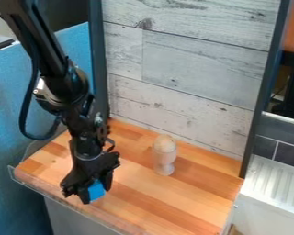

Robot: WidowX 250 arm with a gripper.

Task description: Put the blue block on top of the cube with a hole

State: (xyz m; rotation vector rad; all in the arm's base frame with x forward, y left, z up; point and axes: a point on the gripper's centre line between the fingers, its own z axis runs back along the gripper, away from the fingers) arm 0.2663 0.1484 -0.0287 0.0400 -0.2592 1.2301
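Note:
The black gripper (95,191) hangs over the front left part of the wooden surface, its fingers on either side of the blue block (97,189) and shut on it. Part of the block is hidden behind the fingers. Whether the block touches the wood cannot be told. To the right of the gripper and farther back, a pale upright piece (164,158) stands with a rounded wooden top (165,142). I cannot make out a cube with a hole.
The wooden surface (168,202) has a transparent raised edge (57,198) along its front left. A grey plank wall (186,69) rises behind it, with dark posts at both sides. A white ridged surface (275,183) lies to the right.

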